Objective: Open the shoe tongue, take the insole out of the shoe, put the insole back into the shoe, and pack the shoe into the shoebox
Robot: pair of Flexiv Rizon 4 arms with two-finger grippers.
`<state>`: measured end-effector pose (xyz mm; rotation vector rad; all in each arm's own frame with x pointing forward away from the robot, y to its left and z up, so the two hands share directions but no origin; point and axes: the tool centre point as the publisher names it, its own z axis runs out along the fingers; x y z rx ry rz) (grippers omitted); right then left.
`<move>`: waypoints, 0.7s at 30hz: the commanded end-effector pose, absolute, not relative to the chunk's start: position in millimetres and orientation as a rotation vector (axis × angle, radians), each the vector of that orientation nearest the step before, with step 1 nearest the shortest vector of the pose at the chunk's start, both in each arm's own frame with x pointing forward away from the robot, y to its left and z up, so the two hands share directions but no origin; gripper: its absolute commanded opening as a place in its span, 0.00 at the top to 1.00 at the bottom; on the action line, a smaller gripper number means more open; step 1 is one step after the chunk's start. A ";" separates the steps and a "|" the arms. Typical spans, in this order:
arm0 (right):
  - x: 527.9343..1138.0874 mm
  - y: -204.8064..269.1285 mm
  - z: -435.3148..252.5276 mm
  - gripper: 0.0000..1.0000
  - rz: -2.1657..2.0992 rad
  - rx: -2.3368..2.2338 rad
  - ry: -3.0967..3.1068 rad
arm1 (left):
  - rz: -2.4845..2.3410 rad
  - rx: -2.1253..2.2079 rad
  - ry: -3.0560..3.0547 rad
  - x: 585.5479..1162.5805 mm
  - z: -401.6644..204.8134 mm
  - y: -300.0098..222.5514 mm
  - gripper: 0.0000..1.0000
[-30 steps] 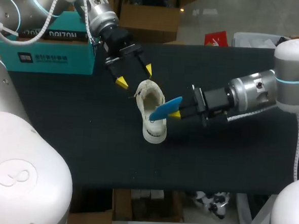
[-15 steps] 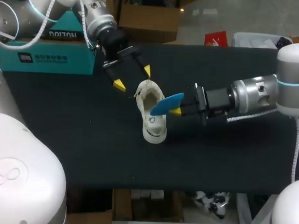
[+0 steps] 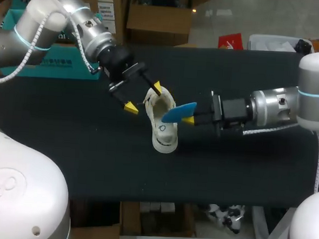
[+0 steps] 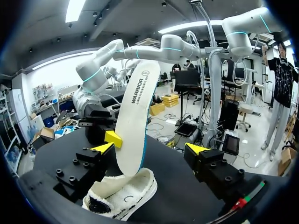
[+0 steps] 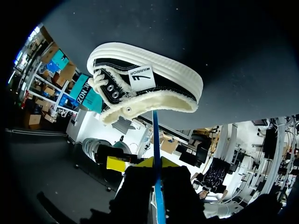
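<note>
- Head view: the cream, fleece-lined low shoe with a white rubber sole (image 3: 163,131) sits mid-way across the black desk (image 3: 66,146). Its long axis runs far-to-near. The heel points to the near edge, skewed slightly to my right, and the toe is at the far end. The teal cardboard shoebox (image 3: 54,68) is well apart, at the far left.
- Head view: the right end effector (image 3: 188,120) is clamped on one end of the thin, blue-backed foam insole (image 3: 176,113). The insole's free end is over the shoe opening, and its axis lies roughly crosswise to the shoe.
- Head view: the left end effector (image 3: 144,97) is spread wide at the toe end. I cannot tell whether it touches.
- Left wrist view: the insole (image 4: 135,116) stands near upright with its white face showing and its lower end down in the shoe (image 4: 121,198). The left end effector (image 4: 150,148) gapes, holding nothing, with the insole just ahead of and between its fingers. The right end effector (image 4: 112,138) grips low on one edge.
- Right wrist view: the insole (image 5: 155,140) is seen edge-on, as a blue line running from the closed right end effector (image 5: 156,170) to the fleecy collar of the shoe (image 5: 149,79) (the side panel looks dark here).
- Handling, judged: the insole is light, floppy across its flat and stiffer edge-on. It is best pinched at an end and fed in lengthwise toward the toe.
- Handling, judged: the shoe is light with a soft upper and likely to skid on the desk. It should be braced at the heel collar.
</note>
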<state>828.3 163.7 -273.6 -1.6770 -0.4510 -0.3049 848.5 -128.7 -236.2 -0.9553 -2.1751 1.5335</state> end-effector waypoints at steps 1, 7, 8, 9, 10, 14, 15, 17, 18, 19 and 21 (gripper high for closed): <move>826.6 163.0 -273.0 1.00 -0.309 -1.679 -0.449 | 1.718 -0.803 -2.364 841.4 -234.2 -128.5 0.00; 828.9 170.6 -281.6 1.00 -0.330 -1.649 -0.432 | 1.772 -0.812 -2.422 824.4 -240.4 -136.0 0.00; 828.8 171.5 -282.7 1.00 -0.340 -1.636 -0.433 | 1.787 -0.820 -2.420 821.6 -241.1 -136.8 0.00; 827.9 172.6 -284.0 1.00 -0.362 -1.621 -0.428 | 1.795 -0.818 -2.465 819.0 -242.8 -138.8 0.00; 827.5 173.3 -285.1 1.00 -0.368 -1.613 -0.425 | 1.809 -0.819 -2.487 817.1 -244.9 -140.6 0.00; 824.6 179.5 -290.2 1.00 -0.410 -1.603 -0.413 | 1.860 -0.835 -2.539 813.7 -251.8 -147.5 0.00; 823.6 181.7 -291.6 1.00 -0.420 -1.611 -0.412 | 1.868 -0.834 -2.543 814.1 -253.1 -149.2 0.00; 822.1 184.1 -292.5 1.00 -0.459 -1.635 -0.394 | 1.887 -0.847 -2.562 815.5 -254.9 -153.5 0.00; 821.2 185.0 -293.1 1.00 -0.478 -1.629 -0.399 | 1.886 -0.847 -2.559 816.4 -255.8 -155.1 0.00; 820.1 185.8 -292.9 1.00 -0.487 -1.620 -0.402 | 1.880 -0.850 -2.579 817.1 -256.4 -156.1 0.00; 817.6 188.3 -293.4 1.00 -0.524 -1.625 -0.395 | 1.870 -0.849 -2.594 821.0 -259.9 -160.1 0.00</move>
